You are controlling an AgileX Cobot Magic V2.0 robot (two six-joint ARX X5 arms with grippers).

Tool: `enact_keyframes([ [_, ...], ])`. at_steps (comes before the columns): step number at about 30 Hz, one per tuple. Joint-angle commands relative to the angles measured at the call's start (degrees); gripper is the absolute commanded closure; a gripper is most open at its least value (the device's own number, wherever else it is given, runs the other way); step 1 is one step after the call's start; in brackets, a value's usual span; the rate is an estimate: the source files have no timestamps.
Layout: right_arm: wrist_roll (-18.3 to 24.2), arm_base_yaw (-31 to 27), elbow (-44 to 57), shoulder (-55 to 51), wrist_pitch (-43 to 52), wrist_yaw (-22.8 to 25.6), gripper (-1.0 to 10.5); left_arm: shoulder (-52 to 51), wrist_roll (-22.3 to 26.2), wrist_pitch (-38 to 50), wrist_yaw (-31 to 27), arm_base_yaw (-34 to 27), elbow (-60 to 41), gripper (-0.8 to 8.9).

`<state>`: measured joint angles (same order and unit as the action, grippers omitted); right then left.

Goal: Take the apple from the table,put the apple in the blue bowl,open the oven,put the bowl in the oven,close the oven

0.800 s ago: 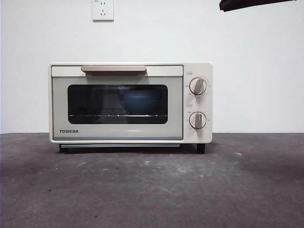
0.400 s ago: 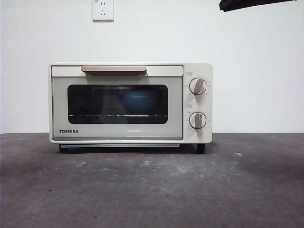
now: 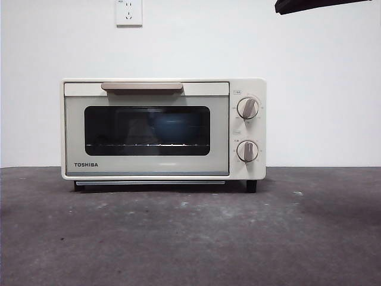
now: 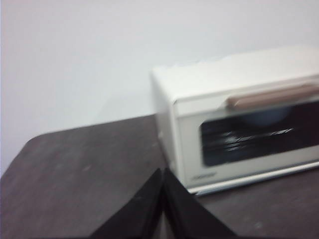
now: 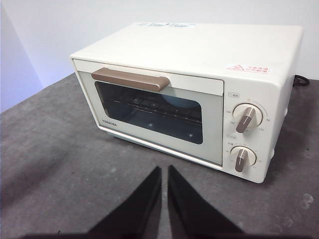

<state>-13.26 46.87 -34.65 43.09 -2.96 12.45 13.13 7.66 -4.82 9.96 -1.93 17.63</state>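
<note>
The cream-white oven (image 3: 164,129) stands on the dark grey table (image 3: 190,238) with its door closed. Through the dark window the blue bowl (image 3: 171,128) shows dimly on the rack; the apple is hidden. In the left wrist view the oven (image 4: 239,114) sits ahead and to one side of my left gripper (image 4: 163,172), whose jaws are shut with nothing between them. My right gripper (image 5: 164,169) is shut too, held above the table in front of the oven (image 5: 189,89). A black arm tip (image 3: 315,5) shows at the front view's top right corner.
A white wall with a socket (image 3: 129,12) rises behind the oven. Two round knobs (image 3: 247,108) sit on the oven's right side. A dark cable (image 5: 299,79) runs behind the oven. The table's rounded corner (image 4: 30,144) lies near the left arm.
</note>
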Motion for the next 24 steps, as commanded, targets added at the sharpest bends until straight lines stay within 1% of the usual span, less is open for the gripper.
enact_keyframes([
  [1,0.50,0.61,-0.28,0.17,0.42,0.26,9.4,-3.17,0.96,0.42,-2.12,-1.01,-3.72,8.06],
  [7,0.50,0.61,-0.28,0.17,0.42,0.26,9.4,-8.00,0.81,-2.05,-2.27,-2.69,-9.66,8.06],
  [12,0.50,0.61,-0.28,0.17,0.42,0.26,9.4,-11.41,0.17,-5.84,-2.27,-2.84,-12.66,8.06],
  [15,0.50,0.61,-0.28,0.17,0.42,0.26,9.4,-12.94,0.00,-6.58,-2.27,-2.84,-14.56,8.06],
  [21,0.48,0.61,-0.28,0.17,0.42,0.28,9.4,-12.96,-3.48,-9.86,-2.27,-2.84,-15.63,8.06],
  [24,0.50,0.63,-0.28,0.17,0.44,0.26,9.4,-12.96,-6.84,-9.70,-2.27,-2.82,-15.63,8.06],
])
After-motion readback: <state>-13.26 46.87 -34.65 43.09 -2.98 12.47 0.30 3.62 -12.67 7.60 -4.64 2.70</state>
